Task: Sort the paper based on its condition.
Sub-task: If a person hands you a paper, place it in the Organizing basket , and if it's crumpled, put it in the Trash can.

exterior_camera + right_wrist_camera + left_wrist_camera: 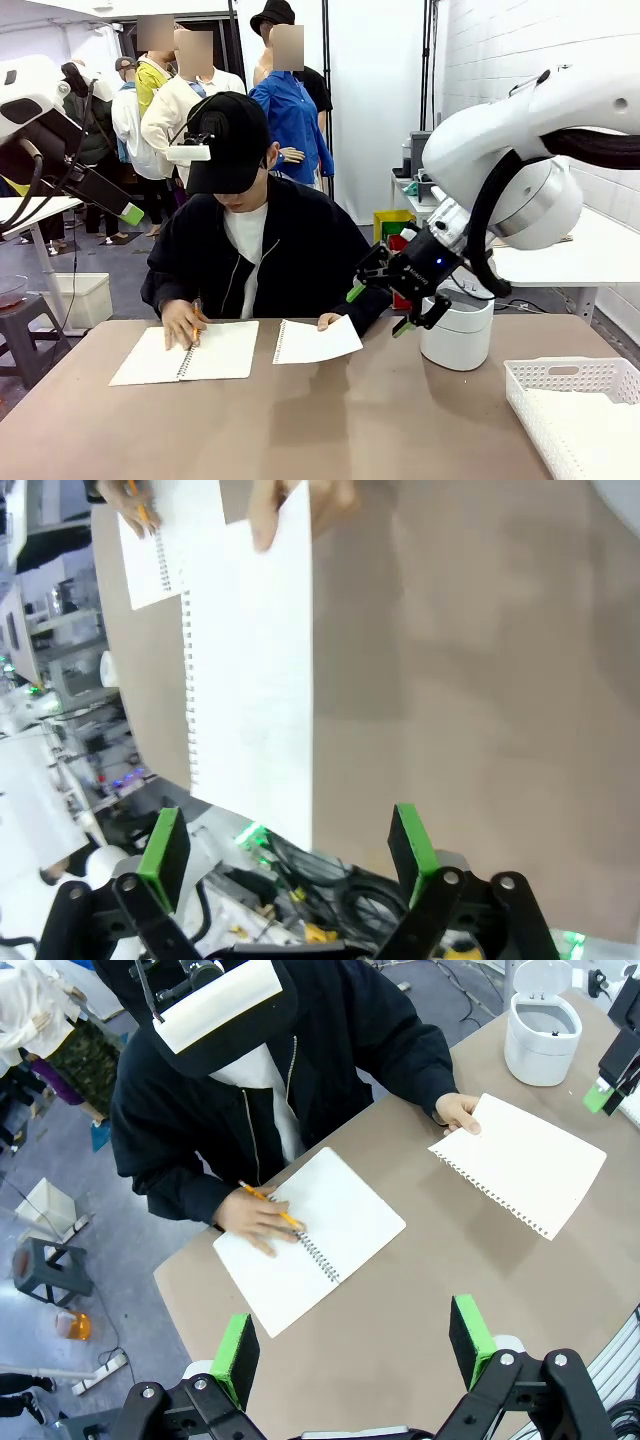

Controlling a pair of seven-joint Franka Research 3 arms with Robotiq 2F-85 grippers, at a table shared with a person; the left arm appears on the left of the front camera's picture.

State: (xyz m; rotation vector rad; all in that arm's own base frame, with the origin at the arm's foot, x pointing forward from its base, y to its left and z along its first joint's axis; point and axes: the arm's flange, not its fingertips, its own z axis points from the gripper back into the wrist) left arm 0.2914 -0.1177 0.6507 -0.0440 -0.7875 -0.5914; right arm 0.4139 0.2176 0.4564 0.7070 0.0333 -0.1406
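Paper point(318, 342) held by a person's hand point(329, 321) at the bench point(330, 430).
My left jaws and right jaws stand spread, empty.

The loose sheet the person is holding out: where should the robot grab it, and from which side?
Probably the plain edge of the sheet, on the robot's right, away from the person's hand. It is thin and looks slightly lifted there, so the open right gripper could slide in sideways, one finger above, one below.
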